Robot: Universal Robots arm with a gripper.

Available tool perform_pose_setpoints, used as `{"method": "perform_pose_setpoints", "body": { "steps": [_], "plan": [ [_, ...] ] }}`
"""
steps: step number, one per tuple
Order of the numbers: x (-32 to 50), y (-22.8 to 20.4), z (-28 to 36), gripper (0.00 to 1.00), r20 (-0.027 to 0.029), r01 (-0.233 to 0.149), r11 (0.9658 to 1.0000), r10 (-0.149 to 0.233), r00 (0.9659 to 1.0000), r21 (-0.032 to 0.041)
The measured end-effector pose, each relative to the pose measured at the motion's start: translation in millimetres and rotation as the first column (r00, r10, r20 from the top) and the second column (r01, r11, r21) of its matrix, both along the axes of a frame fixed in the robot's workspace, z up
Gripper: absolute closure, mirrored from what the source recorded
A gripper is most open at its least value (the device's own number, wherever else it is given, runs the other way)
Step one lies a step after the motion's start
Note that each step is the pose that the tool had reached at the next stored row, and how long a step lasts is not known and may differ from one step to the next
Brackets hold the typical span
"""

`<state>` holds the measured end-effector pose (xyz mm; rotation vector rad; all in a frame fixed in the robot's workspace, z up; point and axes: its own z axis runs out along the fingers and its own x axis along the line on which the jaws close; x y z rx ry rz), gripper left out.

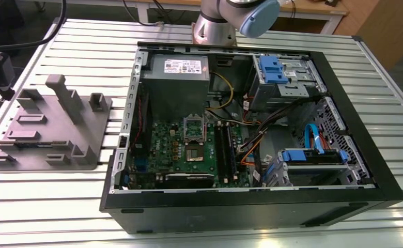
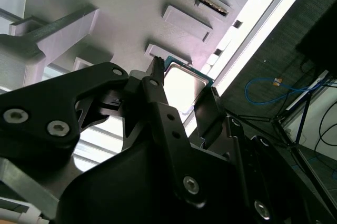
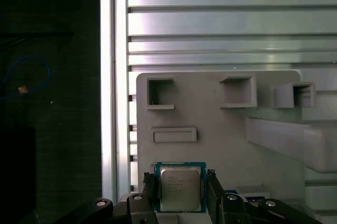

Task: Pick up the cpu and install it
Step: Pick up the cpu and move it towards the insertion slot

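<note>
Cpu [image 3: 180, 191] gripped and held clear of the grey fixture plate [image 3: 221, 129]; installing not yet done.
In the first wrist view the gripper [image 3: 180, 182] has its fingers [image 3: 149, 188] narrow, against two opposite edges of the cpu, which appears to be held in the air outside the computer case [image 1: 367, 155]. The pick-up seems done; bringing it to the board socket [image 1: 191, 150] is left.

Silver-grey cpu [image 3: 179, 186] w/ green edge

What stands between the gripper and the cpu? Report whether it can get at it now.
Likely yes. In the first wrist view the gripper sits right at the cpu, which it holds clear of the grey fixture plate, and nothing stands between them.
</note>
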<state>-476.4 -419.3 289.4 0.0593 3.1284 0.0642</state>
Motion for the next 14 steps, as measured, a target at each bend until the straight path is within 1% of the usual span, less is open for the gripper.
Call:
{"method": "perform_pose_setpoints", "body": {
  "steps": [14],
  "plan": [
    [0.0,0.1,6.0,0.53,0.0003,0.0,1.0,0.0,1.0,-0.0037]
  ]
}}
